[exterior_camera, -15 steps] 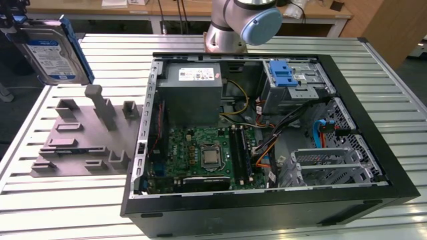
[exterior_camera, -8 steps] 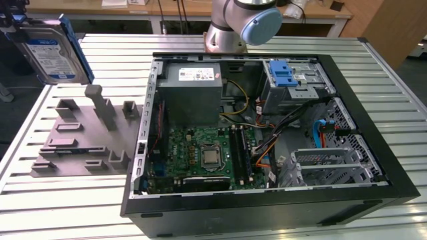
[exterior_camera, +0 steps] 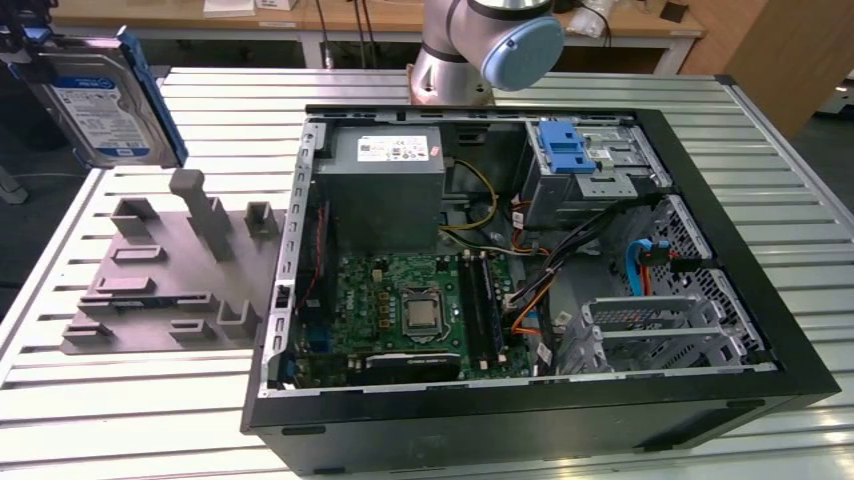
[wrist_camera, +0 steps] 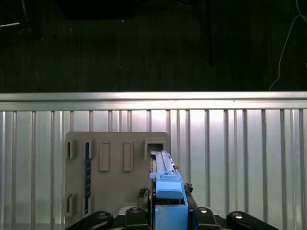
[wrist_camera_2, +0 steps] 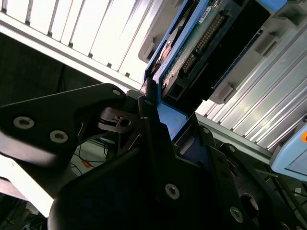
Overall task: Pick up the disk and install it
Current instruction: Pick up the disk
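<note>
Aloft, disk [exterior_camera: 100,95] in hand [wrist_camera: 170,214]

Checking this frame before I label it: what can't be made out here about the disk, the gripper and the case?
First wrist view: the gripper, shut on the disk, is cut off by the picture's edge.
Both wrist views: the disk shows edge-on, so its label face is hidden.
Exterior view: the inside of the drive cage is hidden by its own metal walls and the blue latch.
</note>
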`<state>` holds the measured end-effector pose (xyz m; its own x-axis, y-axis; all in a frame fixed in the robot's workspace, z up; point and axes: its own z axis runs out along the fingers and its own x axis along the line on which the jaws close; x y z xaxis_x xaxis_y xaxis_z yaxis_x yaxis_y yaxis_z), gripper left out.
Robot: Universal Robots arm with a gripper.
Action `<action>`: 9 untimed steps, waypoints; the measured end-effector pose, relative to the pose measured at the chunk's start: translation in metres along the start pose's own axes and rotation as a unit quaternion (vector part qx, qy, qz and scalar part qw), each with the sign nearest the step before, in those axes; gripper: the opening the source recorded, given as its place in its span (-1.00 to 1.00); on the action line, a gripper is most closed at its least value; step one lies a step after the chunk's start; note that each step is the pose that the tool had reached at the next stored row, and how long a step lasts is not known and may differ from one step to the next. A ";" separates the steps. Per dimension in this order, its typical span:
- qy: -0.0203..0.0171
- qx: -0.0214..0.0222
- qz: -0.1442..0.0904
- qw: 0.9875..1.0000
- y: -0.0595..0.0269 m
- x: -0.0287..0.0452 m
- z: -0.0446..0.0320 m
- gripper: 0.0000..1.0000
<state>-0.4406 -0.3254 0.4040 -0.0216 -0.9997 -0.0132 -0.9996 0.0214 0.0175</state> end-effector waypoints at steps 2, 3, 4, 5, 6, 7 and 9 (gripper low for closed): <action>0.000 0.000 0.000 1.000 0.0000 -0.0001 -0.0006 -0.27; 0.000 0.000 0.000 1.000 0.0000 -0.0001 -0.0010 -0.27; 0.000 0.000 0.000 1.000 0.0000 -0.0001 -0.0013 -0.27; 0.000 0.000 0.000 1.000 0.0000 -0.0001 -0.0015 -0.27; 0.000 0.000 0.000 1.000 0.0000 -0.0002 -0.0017 -0.27; 0.000 0.000 0.000 1.000 0.0001 -0.0002 -0.0020 -0.27; 0.000 0.000 0.000 1.000 0.0001 -0.0002 -0.0025 -0.27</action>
<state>-0.4406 -0.3252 0.4065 -0.0216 -0.9997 -0.0132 -0.9996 0.0214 0.0174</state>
